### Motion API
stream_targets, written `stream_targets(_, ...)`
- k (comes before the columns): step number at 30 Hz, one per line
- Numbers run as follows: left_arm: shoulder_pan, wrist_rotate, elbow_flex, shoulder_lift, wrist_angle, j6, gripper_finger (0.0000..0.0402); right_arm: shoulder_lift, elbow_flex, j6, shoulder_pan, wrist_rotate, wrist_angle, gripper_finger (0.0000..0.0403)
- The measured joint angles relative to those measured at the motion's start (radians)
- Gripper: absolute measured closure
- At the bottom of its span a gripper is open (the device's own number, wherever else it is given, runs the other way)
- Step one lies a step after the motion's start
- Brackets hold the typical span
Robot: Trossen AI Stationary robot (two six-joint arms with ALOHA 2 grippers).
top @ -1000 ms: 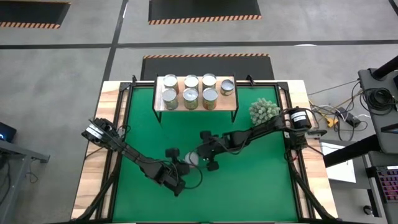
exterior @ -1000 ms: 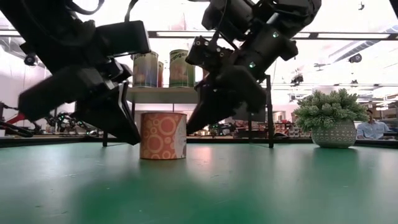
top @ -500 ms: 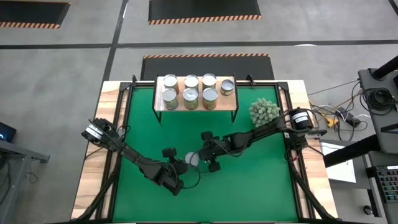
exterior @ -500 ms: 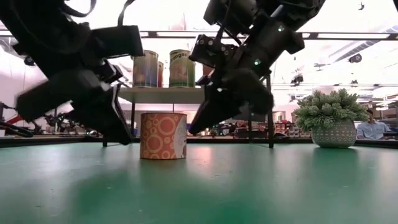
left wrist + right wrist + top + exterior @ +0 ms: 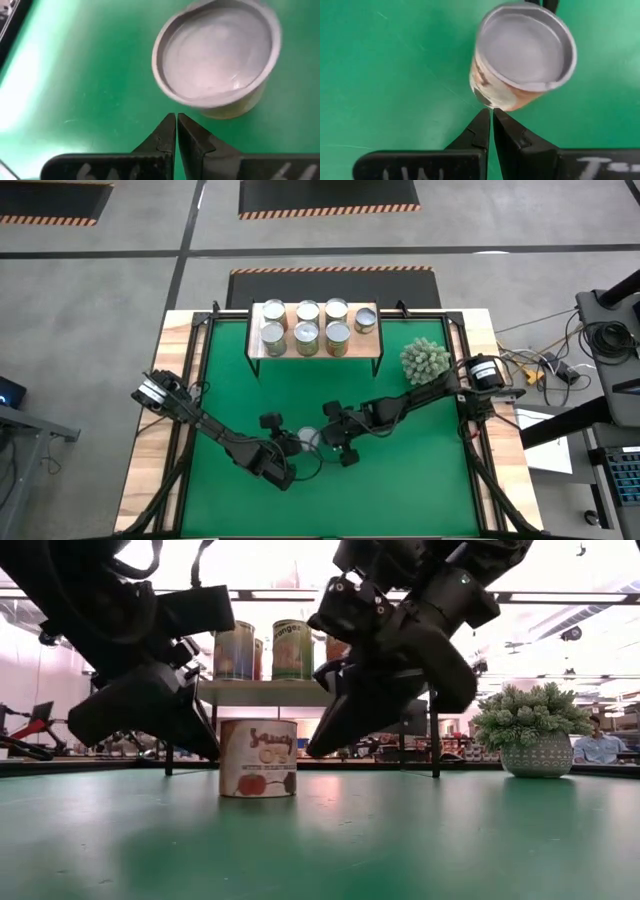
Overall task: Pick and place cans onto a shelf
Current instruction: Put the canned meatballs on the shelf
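Note:
One can (image 5: 258, 758) with a white and red label and a silver top (image 5: 215, 52) stands upright on the green mat (image 5: 400, 470), between my two grippers. My left gripper (image 5: 176, 120) is shut, its tips at the can's left side in the high view (image 5: 296, 443). My right gripper (image 5: 491, 114) is shut at the can's right side (image 5: 322, 436). Both slant down toward the can. Several more cans (image 5: 305, 325) stand on the wooden shelf (image 5: 365, 346) at the far edge. My left gripper's shut tips (image 5: 170, 122) stand right at the can's side wall below the rim (image 5: 190, 106), slanting down from the table's left and near side. Whether they touch it I cannot tell. My right gripper's shut fingertips (image 5: 484, 120) stand just off the can's side wall about halfway up, slanting down from the table's right. The can stands upright on the mat.
A spiky pale-green plant in a pot (image 5: 425, 359) stands at the far right of the mat, close to my right arm. The shelf's black legs (image 5: 435, 740) rise behind the can. Open mat lies near the front edge.
The can has turned about its upright axis where it stands: the side facing the low view showed orange circles and now shows a white label with red marks. My left gripper has turned at the wrist. Both grippers have stayed shut beside the can.

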State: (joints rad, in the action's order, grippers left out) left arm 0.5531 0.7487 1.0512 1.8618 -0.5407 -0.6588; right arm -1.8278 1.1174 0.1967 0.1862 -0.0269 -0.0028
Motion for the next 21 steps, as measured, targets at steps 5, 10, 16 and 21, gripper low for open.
stream_targets(5,0.001,0.001,0.000,0.000,0.009,-0.009,0.0401,0.000,-0.009,-0.017,0.009,0.049,0.000,0.0390)
stream_targets(10,0.002,-0.029,0.000,0.000,0.009,-0.024,0.0401,0.000,-0.010,-0.040,0.010,0.077,-0.017,0.0390)
stream_targets(16,0.007,-0.059,0.000,0.000,0.009,-0.035,0.0401,0.000,-0.010,-0.089,0.010,0.076,-0.017,0.0389)
stream_targets(21,0.019,-0.111,0.000,-0.014,-0.011,-0.035,0.0401,0.002,-0.010,-0.123,0.010,0.029,-0.015,0.0359)
